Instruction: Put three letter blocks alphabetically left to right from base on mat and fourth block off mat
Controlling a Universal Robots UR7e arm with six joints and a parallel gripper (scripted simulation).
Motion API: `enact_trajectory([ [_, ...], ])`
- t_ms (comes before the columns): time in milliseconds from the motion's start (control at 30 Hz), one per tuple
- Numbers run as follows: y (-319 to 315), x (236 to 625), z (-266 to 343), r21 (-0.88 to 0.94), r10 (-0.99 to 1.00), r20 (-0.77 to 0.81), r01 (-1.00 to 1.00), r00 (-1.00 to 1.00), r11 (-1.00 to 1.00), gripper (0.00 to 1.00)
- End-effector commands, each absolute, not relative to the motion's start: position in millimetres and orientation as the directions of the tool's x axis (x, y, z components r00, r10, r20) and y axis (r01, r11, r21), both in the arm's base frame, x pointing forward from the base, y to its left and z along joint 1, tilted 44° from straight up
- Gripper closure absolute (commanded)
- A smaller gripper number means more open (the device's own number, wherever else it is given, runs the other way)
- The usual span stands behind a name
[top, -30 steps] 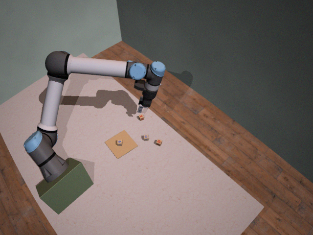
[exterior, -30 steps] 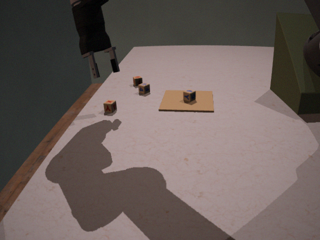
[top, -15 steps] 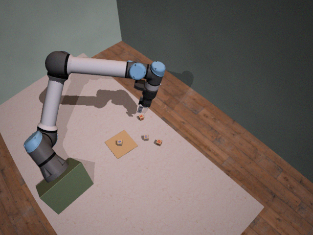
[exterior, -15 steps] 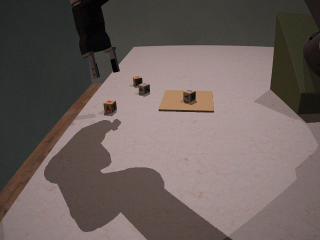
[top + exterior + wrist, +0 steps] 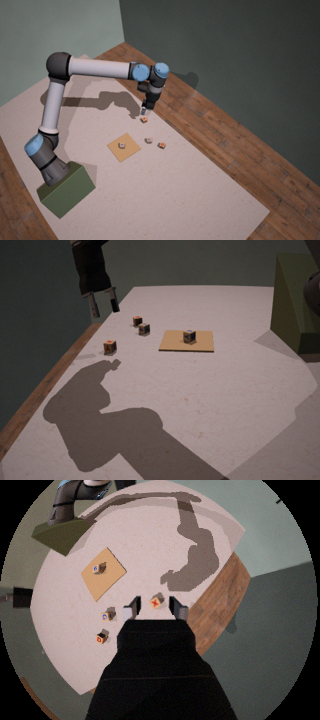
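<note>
While one pincer (image 5: 146,112) (image 5: 105,302) (image 5: 155,601) gapes, four blocks rest.
</note>
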State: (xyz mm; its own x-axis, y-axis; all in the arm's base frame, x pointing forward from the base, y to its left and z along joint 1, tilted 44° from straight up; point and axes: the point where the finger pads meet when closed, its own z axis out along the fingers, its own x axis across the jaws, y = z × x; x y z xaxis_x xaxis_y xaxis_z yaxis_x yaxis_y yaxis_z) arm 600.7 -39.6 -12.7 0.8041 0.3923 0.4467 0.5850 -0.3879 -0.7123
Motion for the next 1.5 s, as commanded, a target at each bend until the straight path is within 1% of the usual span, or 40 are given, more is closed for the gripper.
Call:
enact_trajectory([
  [0, -42, 597, -13, -0.711, 0.392, 0.447, 0.585, 0.804, -0.389, 0.00],
  [100, -43, 594, -13, -0.711, 0.392, 0.447, 0.585, 0.804, -0.390, 0.00],
  [233, -49, 575, -17, -0.710, 0.392, 0.446, 0.585, 0.804, -0.392, 0.00],
  [367, -56, 543, -22, -0.709, 0.393, 0.445, 0.585, 0.805, -0.394, 0.00],
  [567, -63, 479, -29, -0.709, 0.393, 0.444, 0.584, 0.805, -0.395, 0.00],
  [633, -63, 479, -29, -0.709, 0.393, 0.444, 0.584, 0.805, -0.395, 0.00],
  [800, -60, 430, -34, -0.710, 0.393, 0.445, 0.585, 0.805, -0.392, 0.00],
  [933, -56, 403, -35, -0.711, 0.392, 0.446, 0.585, 0.804, -0.390, 0.00],
  [1100, -53, 389, -36, -0.711, 0.392, 0.447, 0.585, 0.804, -0.389, 0.00],
  [1467, -52, 388, -36, -0.712, 0.392, 0.447, 0.585, 0.804, -0.389, 0.00],
])
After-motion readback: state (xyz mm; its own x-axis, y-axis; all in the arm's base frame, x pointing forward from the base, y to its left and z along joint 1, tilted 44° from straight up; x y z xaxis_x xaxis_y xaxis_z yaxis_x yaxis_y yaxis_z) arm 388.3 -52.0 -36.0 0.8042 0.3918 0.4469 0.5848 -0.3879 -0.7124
